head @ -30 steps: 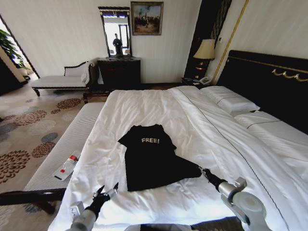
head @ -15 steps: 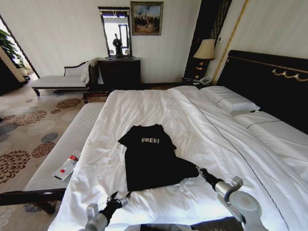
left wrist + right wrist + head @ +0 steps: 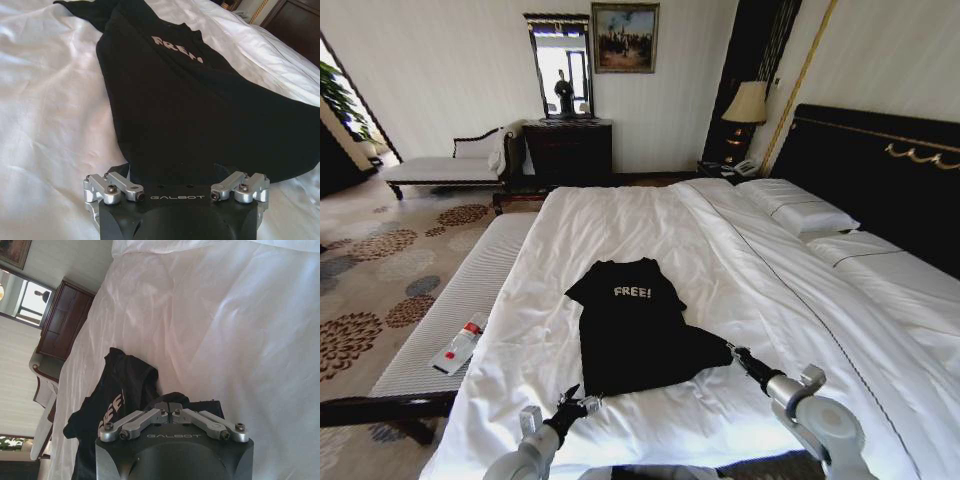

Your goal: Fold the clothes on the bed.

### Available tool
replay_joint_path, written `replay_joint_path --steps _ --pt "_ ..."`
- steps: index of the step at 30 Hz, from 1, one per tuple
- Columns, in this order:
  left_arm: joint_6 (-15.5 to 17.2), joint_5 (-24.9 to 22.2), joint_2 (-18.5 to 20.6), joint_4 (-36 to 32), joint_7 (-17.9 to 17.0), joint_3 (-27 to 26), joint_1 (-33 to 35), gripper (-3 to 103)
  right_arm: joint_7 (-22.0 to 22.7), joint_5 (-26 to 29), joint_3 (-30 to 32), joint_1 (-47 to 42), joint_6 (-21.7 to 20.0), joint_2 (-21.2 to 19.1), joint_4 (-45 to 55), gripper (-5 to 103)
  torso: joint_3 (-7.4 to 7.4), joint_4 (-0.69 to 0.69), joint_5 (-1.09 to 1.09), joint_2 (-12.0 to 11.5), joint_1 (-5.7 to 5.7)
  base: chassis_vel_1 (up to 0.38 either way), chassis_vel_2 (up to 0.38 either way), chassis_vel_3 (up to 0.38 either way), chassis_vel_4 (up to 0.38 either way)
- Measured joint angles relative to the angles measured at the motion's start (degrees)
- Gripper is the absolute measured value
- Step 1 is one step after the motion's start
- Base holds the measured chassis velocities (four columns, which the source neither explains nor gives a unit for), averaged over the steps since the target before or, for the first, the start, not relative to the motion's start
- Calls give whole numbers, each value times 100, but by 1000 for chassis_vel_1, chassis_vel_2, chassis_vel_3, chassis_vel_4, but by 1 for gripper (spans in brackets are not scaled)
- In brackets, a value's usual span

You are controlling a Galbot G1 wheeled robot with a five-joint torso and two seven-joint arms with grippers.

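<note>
The clothes, one black T-shirt [image 3: 635,330] with white "FREE!" lettering, lie flat on the white bed [image 3: 620,225], collar toward the far end. My right gripper [image 3: 733,352] is at the shirt's near right corner. In the right wrist view the right gripper [image 3: 170,401] is shut on a bunch of the black T-shirt [image 3: 125,385]. My left gripper [image 3: 577,401] is at the near left end of the hem. In the left wrist view the left gripper [image 3: 170,172] stands open, its jaws spread wide over the hem of the T-shirt [image 3: 190,105].
A pale upholstered bench [image 3: 470,290] runs along the bed's left side, with a red-and-white pack [image 3: 460,345] on it. Pillows [image 3: 800,210] and a dark headboard [image 3: 880,170] are on the right. A dresser [image 3: 568,150] and chaise [image 3: 440,168] stand by the far wall.
My left gripper has moved right and forward, from beside the bed's near left edge up to the shirt's hem. The right gripper shifted slightly left with the corner, then held.
</note>
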Motion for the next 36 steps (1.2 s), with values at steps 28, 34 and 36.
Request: replay_joint_path --steps 28,34,36 --pt "15 159 38 80 -40 479 24 95 71 63 79 -14 13 12 163 0 0 0 0 0 0 0 0 0 0" --pt "19 208 -5 182 -143 533 -181 74 72 97 129 -58 16 3 191 0 0 0 0 0 0 0 0 0 0" --pt "20 210 1 181 -161 541 -199 69 74 97 129 -58 17 8 201 0 0 0 -1 0 0 0 0 0 0"
